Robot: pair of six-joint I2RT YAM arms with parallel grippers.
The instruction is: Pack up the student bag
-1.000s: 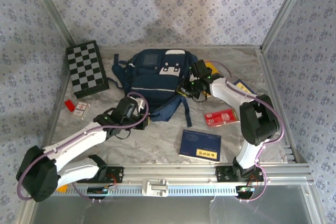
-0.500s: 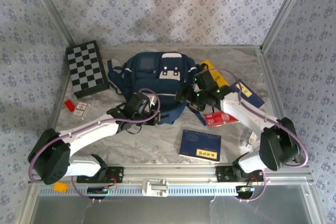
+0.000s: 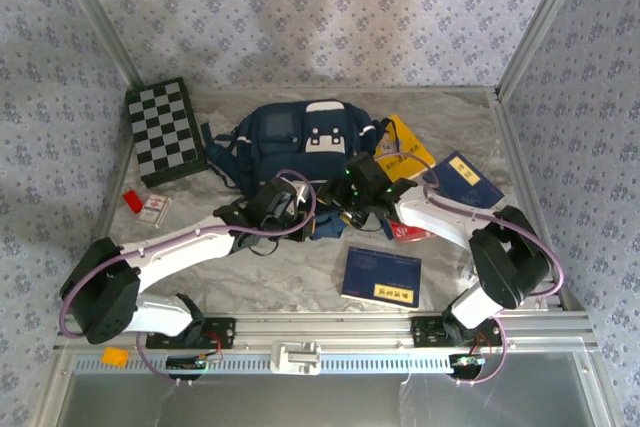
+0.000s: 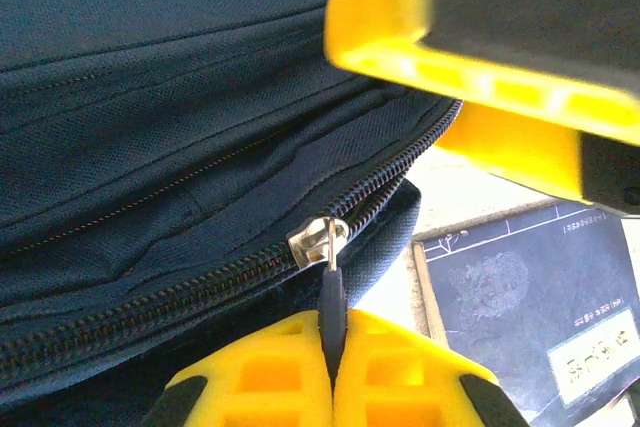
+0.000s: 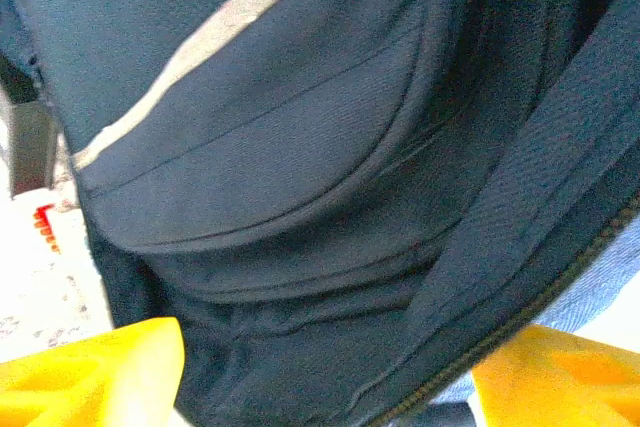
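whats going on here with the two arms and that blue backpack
The left gripper is shut on the zipper pull of the student bag, at the bag's near edge. The right gripper is open beside it, its fingers on either side of the bag's fabric. A blue book lies on the table in front, not yet packed.

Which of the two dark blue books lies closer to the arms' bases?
The front blue book, lying alone in the middle foreground; the other blue book sits farther back on the right.
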